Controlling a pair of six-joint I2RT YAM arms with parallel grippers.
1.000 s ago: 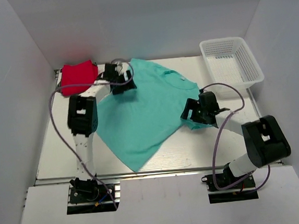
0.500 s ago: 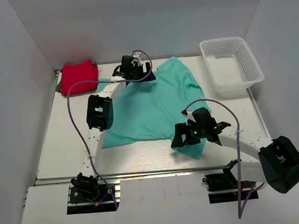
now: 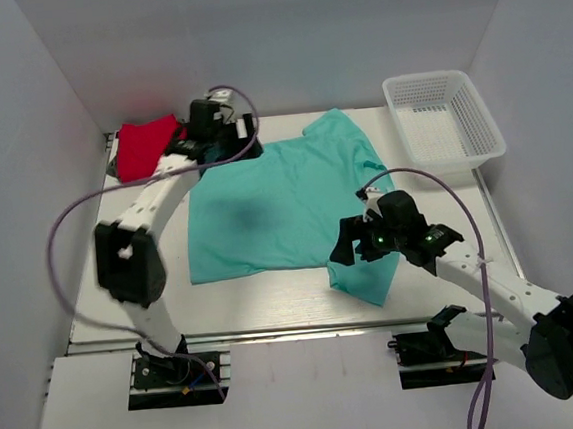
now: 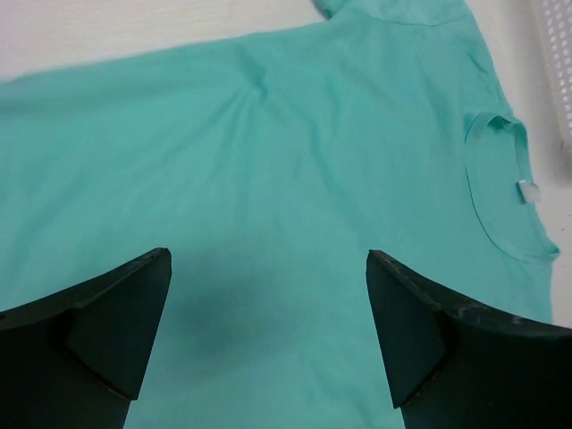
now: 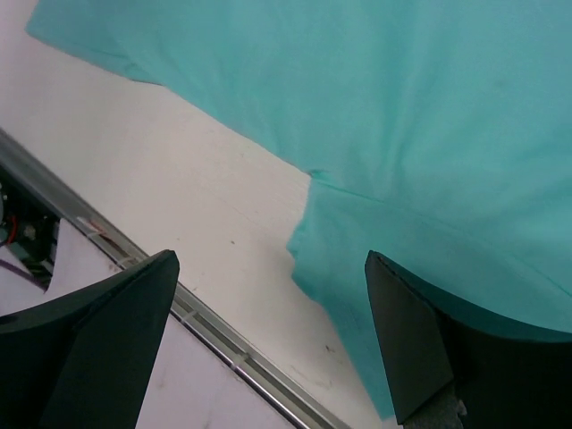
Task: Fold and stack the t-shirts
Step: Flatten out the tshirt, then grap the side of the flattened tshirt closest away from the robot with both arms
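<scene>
Two shirts: the red t-shirt [image 3: 145,145] sits folded at upper left, likely the stack's base; the teal t-shirt [image 3: 276,205] lies flat mid-tabletop [image 3: 264,297], smoothed for folding. Left gripper [image 4: 268,268] and right gripper [image 5: 268,264] hover over it, jaws spread, empty, apparently choosing holds.

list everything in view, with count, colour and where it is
teal t-shirt: 1, teal, spread out mid-table
red t-shirt: 1, red, bundled at the far left corner
basket: 1, white mesh, far right corner
table: 1, white, under everything
left gripper: 1, black fingers, open above the teal t-shirt's far left part
right gripper: 1, black fingers, open above the teal t-shirt's near right edge
</scene>
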